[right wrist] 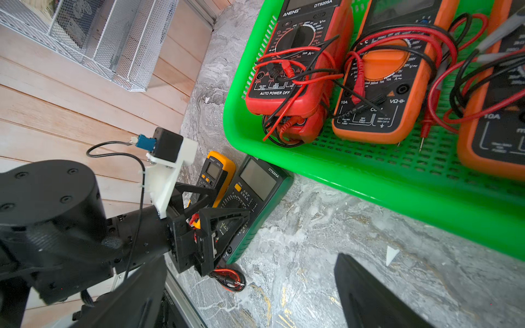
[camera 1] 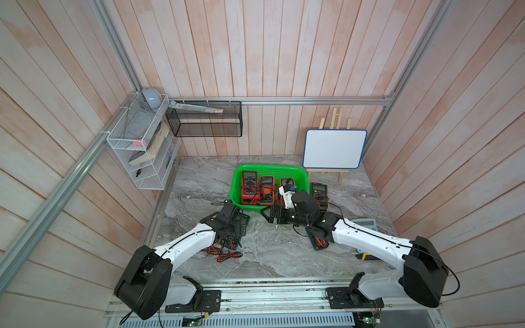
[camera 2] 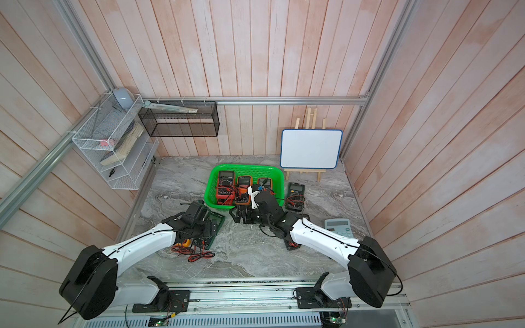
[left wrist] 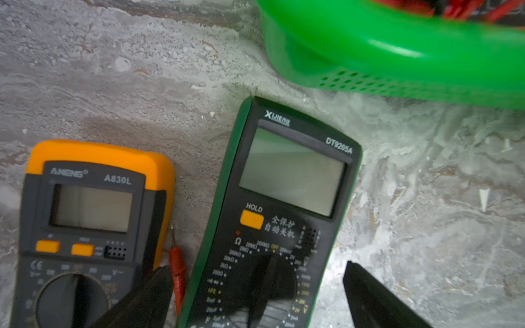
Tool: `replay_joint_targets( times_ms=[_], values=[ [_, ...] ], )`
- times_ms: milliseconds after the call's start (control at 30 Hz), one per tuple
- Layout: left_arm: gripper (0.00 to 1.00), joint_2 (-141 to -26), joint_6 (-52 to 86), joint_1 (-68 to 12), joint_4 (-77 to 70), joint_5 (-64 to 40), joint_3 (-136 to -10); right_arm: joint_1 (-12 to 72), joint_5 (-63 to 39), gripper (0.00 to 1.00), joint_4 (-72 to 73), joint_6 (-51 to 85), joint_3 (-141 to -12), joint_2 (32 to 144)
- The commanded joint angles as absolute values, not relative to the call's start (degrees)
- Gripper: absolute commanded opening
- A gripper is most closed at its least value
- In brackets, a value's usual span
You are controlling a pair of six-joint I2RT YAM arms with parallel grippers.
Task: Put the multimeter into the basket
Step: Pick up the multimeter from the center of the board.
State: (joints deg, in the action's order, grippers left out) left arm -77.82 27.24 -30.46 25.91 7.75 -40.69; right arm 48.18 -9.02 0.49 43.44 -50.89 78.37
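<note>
We see the basket (camera 1: 278, 171) at the 12 o'clock side of the table (camera 1: 270, 250), its long axis running 9 to 3. Three meters lie face up in it, side by side. A red meter (camera 1: 249, 186) is at the 9 o'clock end and an orange meter (camera 1: 267, 187) is next to it. A third meter (right wrist: 497, 119), also orange, lies toward 3, partly hidden in both top views by the right wrist. Their displays point to 12, and red and black leads (right wrist: 312, 65) are coiled over their fronts.

The green meter (left wrist: 278, 198) is not in the basket. It lies face up on the table just off the basket's 7 o'clock corner. Its long axis runs 1 to 7, with the display end toward 1 and near the basket wall, and the dial end toward 7. A yellow meter (left wrist: 91, 204) lies just beside it at 9, roughly parallel, with a red probe (left wrist: 177, 267) between them.

The left gripper (left wrist: 257, 267) hangs over the green meter's dial end. Its jaws are spread wide, with the fingers (left wrist: 147, 295) flanking the meter's long sides, and it grips nothing. We cannot tell whether they touch the meter. The right gripper (camera 1: 268, 215) is over bare table at the basket's 6 o'clock edge, jaws equally wide and empty.
</note>
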Motion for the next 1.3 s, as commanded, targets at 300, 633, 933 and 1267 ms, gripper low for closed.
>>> replay_joint_targets(
  times_ms=[300,633,933,1267],
  values=[
    [1.00,-84.2,26.2,-32.9,22.4,8.0,-40.8,48.2,-8.3,0.98,1.4,42.7,-50.5,77.3],
    [1.00,-88.5,27.2,-35.0,23.3,10.7,-42.7,47.8,-8.7,0.98,1.2,42.3,-51.1,77.6],
    [1.00,-92.4,27.4,-35.8,23.4,10.2,-44.6,47.4,-8.5,0.98,0.6,42.1,-51.5,77.6],
    [0.10,-83.6,30.9,-37.5,25.6,4.3,-42.0,46.3,-8.5,0.98,-0.5,41.3,-53.1,77.6]
  ],
)
